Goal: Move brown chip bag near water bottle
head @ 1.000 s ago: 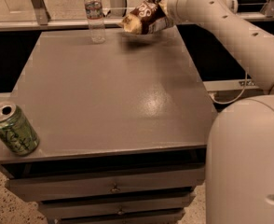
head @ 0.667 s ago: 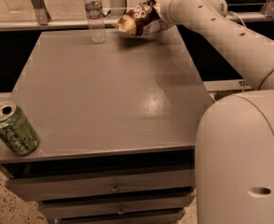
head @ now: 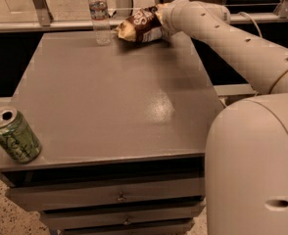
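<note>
Brown chip bag [head: 136,26] at far edge of bench [head: 109,106], 12 o'clock. Likely light, crinkly, crushable, slick; pinch crimped end, not belly. Water bottle [head: 99,14] just beside, at bag's 9 o'clock. Gripper [head: 158,23] at bag's 3 o'clock end; clamped or released, cannot tell.

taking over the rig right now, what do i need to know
Arm: pincer at the far edge of the table, at the right end of the brown chip bag.
Bag: just right of the upright water bottle, with a small gap between them; can't tell whether it rests on the table.
Done: bag brought near the bottle.
Left: probably set it down, let go, draw the arm back.
Also: green soda can at the near-left corner, away from it all.
</note>
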`<action>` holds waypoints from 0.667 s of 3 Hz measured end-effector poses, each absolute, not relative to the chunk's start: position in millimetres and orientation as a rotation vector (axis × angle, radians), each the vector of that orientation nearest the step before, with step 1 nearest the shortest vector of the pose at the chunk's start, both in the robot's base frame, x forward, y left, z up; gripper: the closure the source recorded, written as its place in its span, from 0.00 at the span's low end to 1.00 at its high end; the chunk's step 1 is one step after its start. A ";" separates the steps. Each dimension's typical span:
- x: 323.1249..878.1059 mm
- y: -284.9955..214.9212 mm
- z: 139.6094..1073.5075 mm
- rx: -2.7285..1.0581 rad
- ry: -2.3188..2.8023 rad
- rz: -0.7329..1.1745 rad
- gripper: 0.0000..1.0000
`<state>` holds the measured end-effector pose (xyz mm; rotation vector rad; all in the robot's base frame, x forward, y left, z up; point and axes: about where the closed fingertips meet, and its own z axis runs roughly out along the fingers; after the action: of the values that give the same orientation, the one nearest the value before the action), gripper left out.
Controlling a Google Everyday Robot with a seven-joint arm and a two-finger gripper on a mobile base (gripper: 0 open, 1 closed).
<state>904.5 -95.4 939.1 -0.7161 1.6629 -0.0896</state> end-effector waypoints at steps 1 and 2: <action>895.7 -85.1 933.4 -0.731 1.660 -0.060 0.67; 887.8 -80.5 928.6 -0.743 1.662 -0.036 0.36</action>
<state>887.8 -80.5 928.6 -0.7433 1.6617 -0.0359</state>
